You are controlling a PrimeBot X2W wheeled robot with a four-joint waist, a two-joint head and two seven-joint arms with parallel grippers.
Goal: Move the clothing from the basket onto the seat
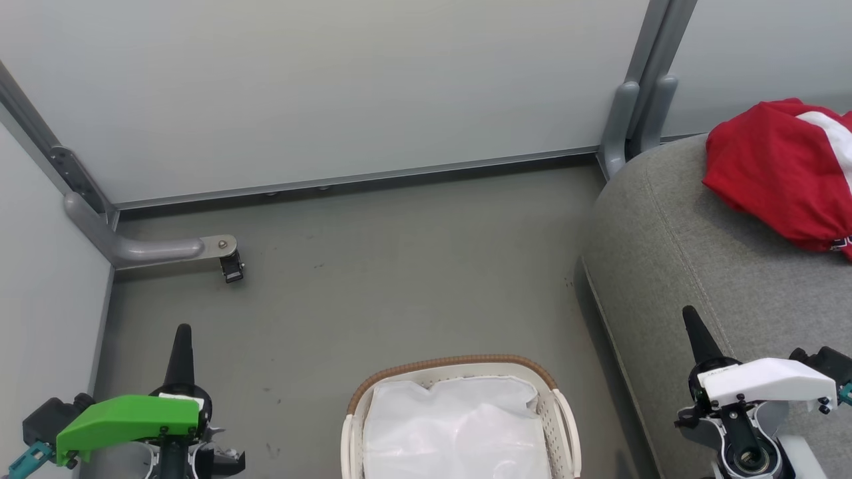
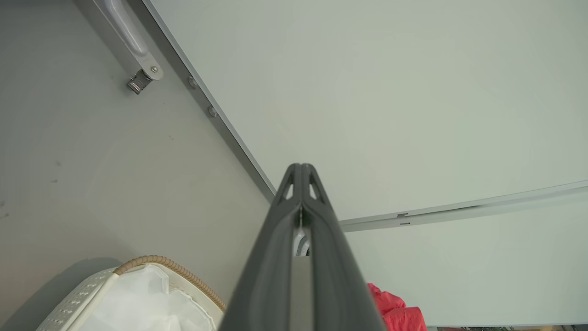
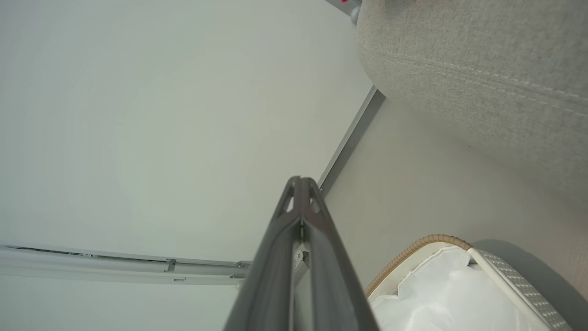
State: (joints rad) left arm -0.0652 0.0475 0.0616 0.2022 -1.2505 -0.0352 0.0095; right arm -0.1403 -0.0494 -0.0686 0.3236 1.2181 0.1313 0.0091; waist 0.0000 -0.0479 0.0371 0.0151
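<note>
Clothing (image 1: 765, 166), soft red folds, on grey fabric seat (image 1: 665, 279); perforated basket (image 1: 452, 363).

Soft, matt red cloth for the clothing (image 1: 772, 166); coarse grey woven fabric with stitched seams on the seat (image 1: 665, 266). Perforated white plastic on the basket (image 1: 552, 432), brown woven rim (image 1: 452, 362), thin crinkled white liner (image 1: 459, 426). Smooth matt grey floor (image 1: 399, 266); smooth pale wall panels (image 1: 333, 86) in dull metal framing (image 1: 659, 40).

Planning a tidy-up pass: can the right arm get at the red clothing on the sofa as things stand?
Probably yes. The clothing lies exposed on the seat, ahead of the right gripper, with bare upholstery between them. The gripper is shut and must open first.
</note>
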